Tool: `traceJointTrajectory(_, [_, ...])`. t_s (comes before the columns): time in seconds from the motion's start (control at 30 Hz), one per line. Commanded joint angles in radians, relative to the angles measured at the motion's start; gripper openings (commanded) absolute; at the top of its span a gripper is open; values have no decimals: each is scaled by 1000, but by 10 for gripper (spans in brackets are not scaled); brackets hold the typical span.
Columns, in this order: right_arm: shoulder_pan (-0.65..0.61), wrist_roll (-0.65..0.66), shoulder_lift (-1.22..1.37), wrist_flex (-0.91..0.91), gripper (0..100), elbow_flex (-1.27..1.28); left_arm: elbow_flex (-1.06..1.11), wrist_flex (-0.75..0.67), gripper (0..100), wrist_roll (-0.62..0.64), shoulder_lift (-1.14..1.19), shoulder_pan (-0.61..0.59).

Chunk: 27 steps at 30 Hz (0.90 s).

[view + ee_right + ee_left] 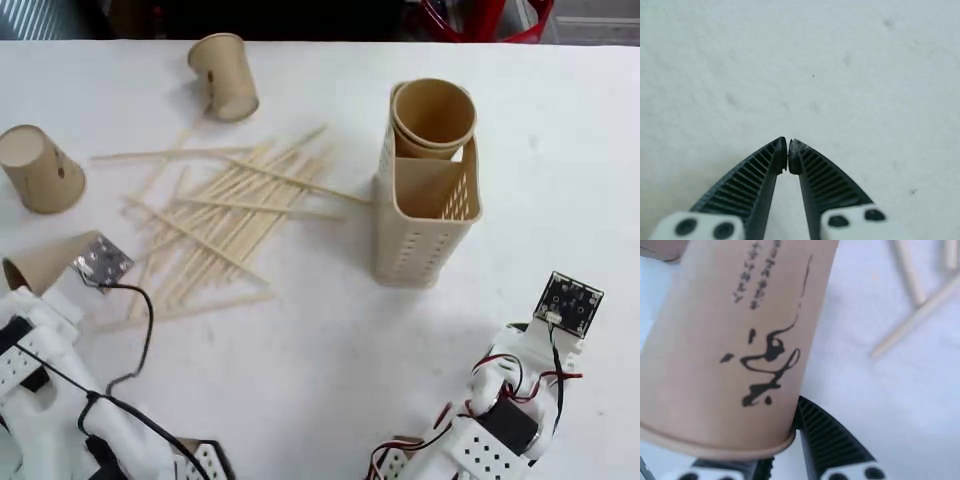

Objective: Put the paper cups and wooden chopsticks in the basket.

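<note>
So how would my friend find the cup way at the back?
Find the pile of wooden chopsticks on the white table. Just beyond its far end, near the table's back edge, is a lone paper cup. The other cups are nested in the basket or sit nearer the arms.

On the counter point(330, 340), the basket point(425, 225) stands right of the chopsticks point(225, 215), with two stacked cups point(435, 115) in its rear compartment. A tipped cup point(225, 75) lies behind the chopsticks, an upside-down cup point(40, 168) to their left, and a third cup point(42, 262) in front of that.
</note>
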Motion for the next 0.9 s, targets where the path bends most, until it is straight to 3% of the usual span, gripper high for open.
traceJointTrajectory(0.0, [7, 12, 7, -10, 21, 6, -5, -58, 76, -100, -36, 8])
traceJointTrajectory(0.1, [7, 12, 7, -10, 21, 6, -6, -60, 142, -84, -36, 8])
traceJointTrajectory(0.33, [7, 12, 7, -10, 21, 6, -5, -78, 142, -61, -36, 2])
traceJointTrajectory(0.6, [7, 12, 7, -10, 21, 6, -6, -80, 143, 127, -38, 12])
traceJointTrajectory(0.87, [7, 12, 7, -10, 21, 6, -12, -87, 143, 359, -38, 174])
